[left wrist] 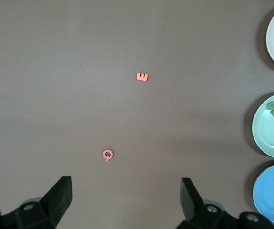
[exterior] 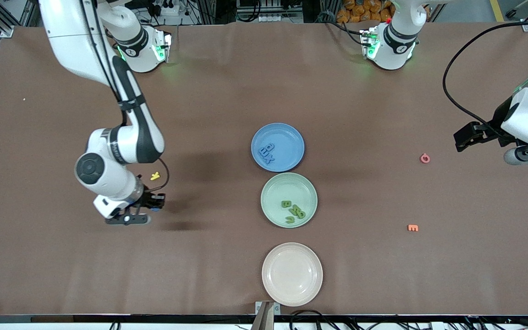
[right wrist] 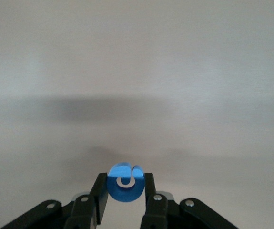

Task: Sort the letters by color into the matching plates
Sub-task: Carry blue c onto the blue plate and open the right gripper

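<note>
Your right gripper (exterior: 154,203) is closed on a blue letter (right wrist: 125,182), pinched between its two fingers (right wrist: 100,195) and lifted off the table (exterior: 227,82) at the right arm's end, with a yellow letter (exterior: 155,175) lying on the cloth just beside it, farther from the front camera.

Your left gripper (left wrist: 126,200) waits with its fingers spread wide and nothing between them, up over the left arm's end of the table. Below it lie a pink letter (exterior: 425,158) and, nearer the front camera, an orange letter (exterior: 413,227), well apart from each other.

Three plates stand in a row down the middle of the table. The blue plate (exterior: 287,135) is farthest from the front camera and has blue letters (exterior: 266,153) clustered in it. Just beside it, nearer the camera, the green plate (exterior: 275,192) holds green letters (exterior: 293,211) grouped toward its nearer edge. Nearest the camera is the beige plate (exterior: 292,274).
</note>
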Controlling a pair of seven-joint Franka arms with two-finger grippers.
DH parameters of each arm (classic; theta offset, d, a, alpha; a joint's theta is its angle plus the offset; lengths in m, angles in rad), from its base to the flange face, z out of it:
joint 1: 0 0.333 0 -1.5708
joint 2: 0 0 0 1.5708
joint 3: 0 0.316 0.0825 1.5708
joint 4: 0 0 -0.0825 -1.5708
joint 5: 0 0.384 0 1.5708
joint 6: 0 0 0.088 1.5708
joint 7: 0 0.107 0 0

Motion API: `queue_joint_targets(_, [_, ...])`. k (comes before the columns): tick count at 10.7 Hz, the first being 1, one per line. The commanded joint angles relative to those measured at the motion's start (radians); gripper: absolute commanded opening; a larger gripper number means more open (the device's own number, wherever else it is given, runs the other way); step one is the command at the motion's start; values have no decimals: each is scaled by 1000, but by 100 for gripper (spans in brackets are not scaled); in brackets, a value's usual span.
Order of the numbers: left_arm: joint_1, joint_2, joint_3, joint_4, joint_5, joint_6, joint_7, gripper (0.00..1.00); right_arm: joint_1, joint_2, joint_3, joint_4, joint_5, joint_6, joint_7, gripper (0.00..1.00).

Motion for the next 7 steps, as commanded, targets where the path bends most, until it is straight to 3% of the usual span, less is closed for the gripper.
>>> queue_joint_targets(1, [9,-8,1,-4,-31,-4,21,100,63,-30,65,13,-17,-13,16,35])
queue_joint_targets(7, [30,-9,1,-10,-63,-4,21,100,263,2,130,84,-52,-35,15,35])
